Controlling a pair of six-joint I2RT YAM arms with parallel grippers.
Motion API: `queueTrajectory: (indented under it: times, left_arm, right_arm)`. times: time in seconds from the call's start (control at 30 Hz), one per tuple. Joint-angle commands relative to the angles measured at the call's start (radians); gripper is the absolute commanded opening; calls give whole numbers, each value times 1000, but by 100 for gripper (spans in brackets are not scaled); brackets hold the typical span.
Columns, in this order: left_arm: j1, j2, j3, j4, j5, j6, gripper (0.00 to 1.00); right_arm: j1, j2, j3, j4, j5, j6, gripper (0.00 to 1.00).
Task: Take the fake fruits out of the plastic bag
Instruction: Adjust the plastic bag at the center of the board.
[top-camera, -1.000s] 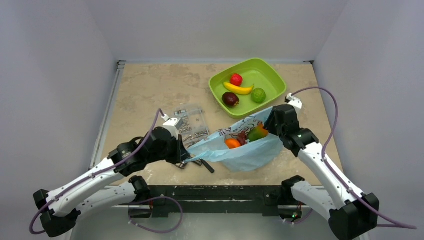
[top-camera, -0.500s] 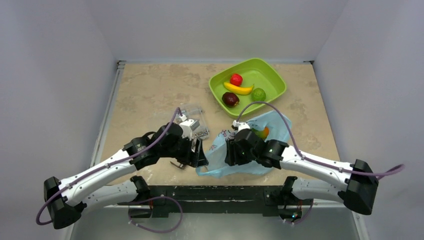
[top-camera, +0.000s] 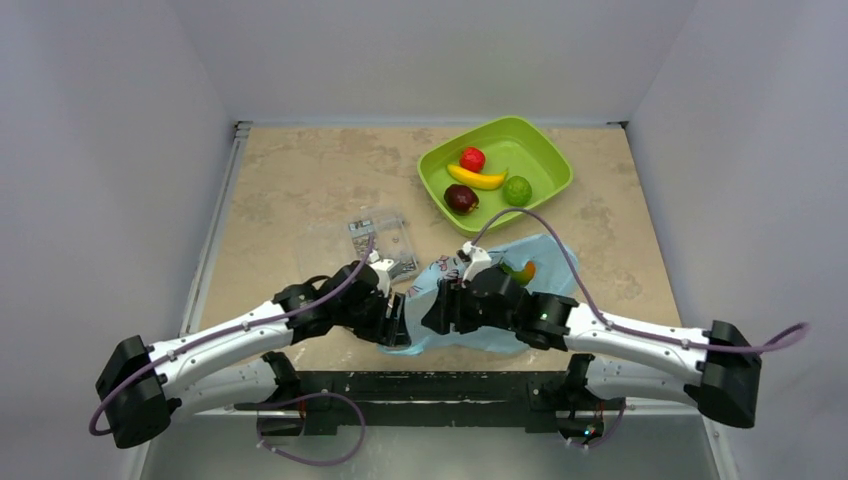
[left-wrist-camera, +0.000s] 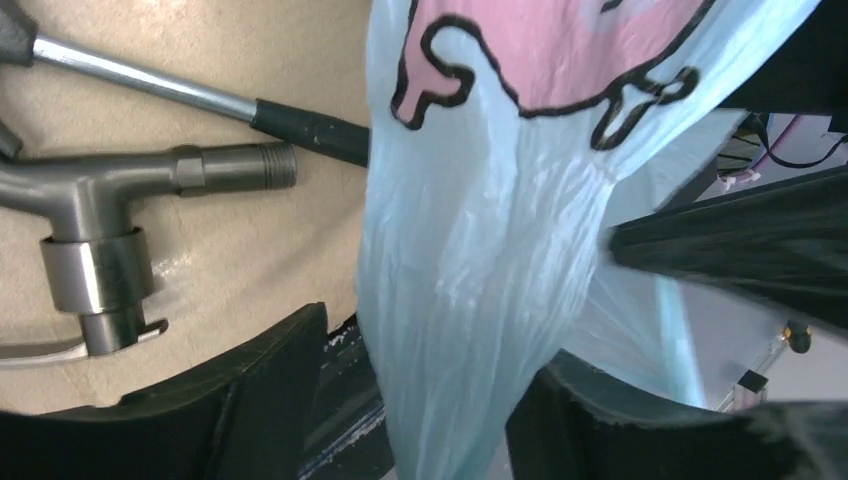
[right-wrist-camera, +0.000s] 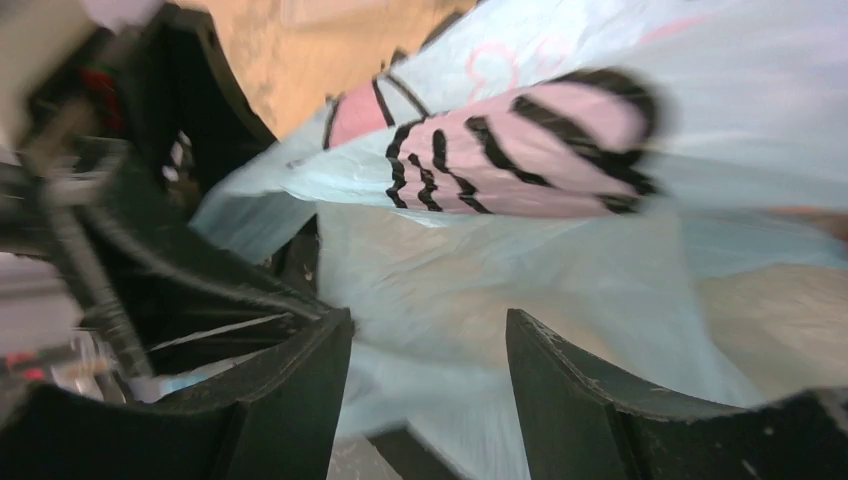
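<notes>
This looks like a robotics lab test cell, not a home or a shop. Plain pale-grey panel walls (top-camera: 420, 50) box in a beige stone-patterned tabletop (top-camera: 300, 170) on three sides. A shallow lime-green plastic tray (top-camera: 520, 150) holds glossy plastic toy fruits (top-camera: 478, 178), laid out as props. Nearer than the tray, a white-and-black jointed left robot arm (top-camera: 230, 335) and a matching right robot arm (top-camera: 640, 335) rise from a black metal rail (top-camera: 420, 385), trailing purple cables (top-camera: 560, 250). Left of the tray lies a clear flat box of small metal parts (top-camera: 385, 240), probably screws, though they are too small to tell.
</notes>
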Motion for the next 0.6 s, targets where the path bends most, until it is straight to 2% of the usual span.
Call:
queueTrajectory:
  times: [0.0,0.07,0.1,0.2,0.33,0.47,0.57]
  left_arm:
    - [1,25,-25,144,42,-24,46]
    - [1,38,-20,153,44,-20,20]
    - [1,39,-17,153,38,-15,11]
    - [1,28,-10,126,2,-1,0]
    - [1,6,-10,61,-64,12,0]
    - [1,-2,-28,30,-98,-3,0]
    - [1,-6,-48,43,-86,-25,0]
  right_arm:
    - [-1,-179,21,-232,256,84,60]
    - [-2,-249,16,-346,358,140,59]
    - [-4,-280,11,-390,394,164,57]
    - [-18,-335,-1,-446,458,194,51]
    - [-69,-293,2,-413,443,147,50]
    - [-206,-164,27,-326,342,49,48]
    - [-243,-75,49,-237,298,-15,48]
